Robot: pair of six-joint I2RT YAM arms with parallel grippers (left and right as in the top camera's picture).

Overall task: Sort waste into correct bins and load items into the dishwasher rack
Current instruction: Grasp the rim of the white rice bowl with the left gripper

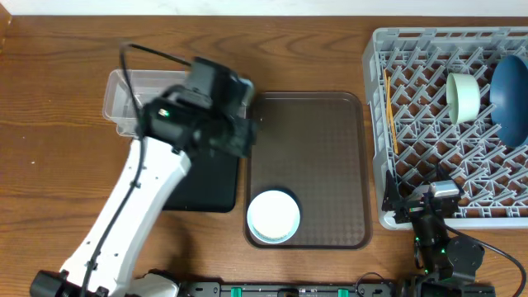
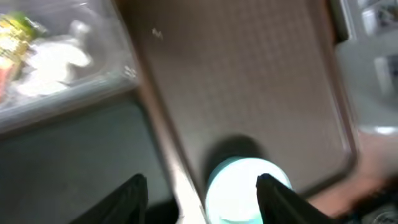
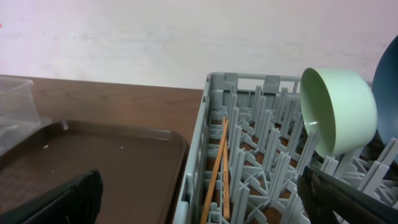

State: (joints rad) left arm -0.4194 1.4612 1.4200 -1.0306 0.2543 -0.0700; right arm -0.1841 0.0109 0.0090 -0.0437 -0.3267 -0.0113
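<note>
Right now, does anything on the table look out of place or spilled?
Nothing looks spilled or broken. Only the white bowl stands out: it sits on the brown tray, while the green bowl and chopsticks are already in the rack.

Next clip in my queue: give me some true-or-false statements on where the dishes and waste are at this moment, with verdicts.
1. The white bowl sits on the brown serving tray. True.
2. The mint-green bowl is on the serving tray. False: it stands on edge in the dishwasher rack, beside the blue dish.
3. The chopsticks lie in the rack along the wall nearest the serving tray. True.
4. The left gripper grips the white bowl. False: its jaws are open and empty, with the bowl below them.
5. The clear tub is empty. False: it holds the yellow-green wrapper and the tissue wad.
</note>
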